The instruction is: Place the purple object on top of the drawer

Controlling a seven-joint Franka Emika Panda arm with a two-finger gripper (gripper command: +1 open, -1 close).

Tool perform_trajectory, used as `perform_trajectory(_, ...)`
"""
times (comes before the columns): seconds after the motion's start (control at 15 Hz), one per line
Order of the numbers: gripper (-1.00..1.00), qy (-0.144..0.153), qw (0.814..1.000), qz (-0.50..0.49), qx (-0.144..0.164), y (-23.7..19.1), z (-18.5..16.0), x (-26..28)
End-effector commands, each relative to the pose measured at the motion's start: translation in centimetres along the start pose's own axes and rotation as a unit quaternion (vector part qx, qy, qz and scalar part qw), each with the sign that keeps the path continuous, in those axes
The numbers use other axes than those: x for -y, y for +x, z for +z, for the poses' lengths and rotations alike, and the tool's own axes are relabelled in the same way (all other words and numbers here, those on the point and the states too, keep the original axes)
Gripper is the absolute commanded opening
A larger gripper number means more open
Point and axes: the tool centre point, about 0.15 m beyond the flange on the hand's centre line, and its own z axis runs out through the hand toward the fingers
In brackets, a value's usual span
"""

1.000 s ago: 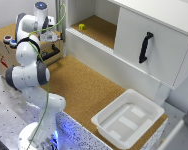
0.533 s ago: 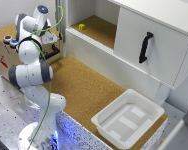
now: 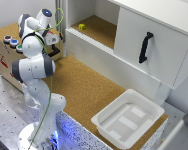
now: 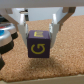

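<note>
White rounded arm (image 3: 36,70), black joint seams, green cable (image 3: 53,60) alongside.

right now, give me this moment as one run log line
gripper: shut on purple cube | cube: lifted clear of cork surface | drawer: buttons on top, cube not placed | white tray: untouched

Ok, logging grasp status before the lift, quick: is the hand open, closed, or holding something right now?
Hand: closed on the purple cube, one finger on each side.
</note>
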Motion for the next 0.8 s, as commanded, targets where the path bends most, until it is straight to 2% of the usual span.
perform_trajectory(0.0, -1.00, 0.043, 0.999, -0.019, -0.006, 1.1, 0.5, 0.3)
perform_trajectory(0.07, 1.00, 0.035, 0.999, -0.015, -0.004, 1.2, 0.9, 0.3)
perform_trajectory(0.47, 1.00, 0.012, 1.000, -0.006, -0.007, 2.3, 1.0, 0.1)
perform_trajectory(0.73, 1.00, -0.030, 0.999, 0.024, -0.022, 3.2, -2.8, -1.3)
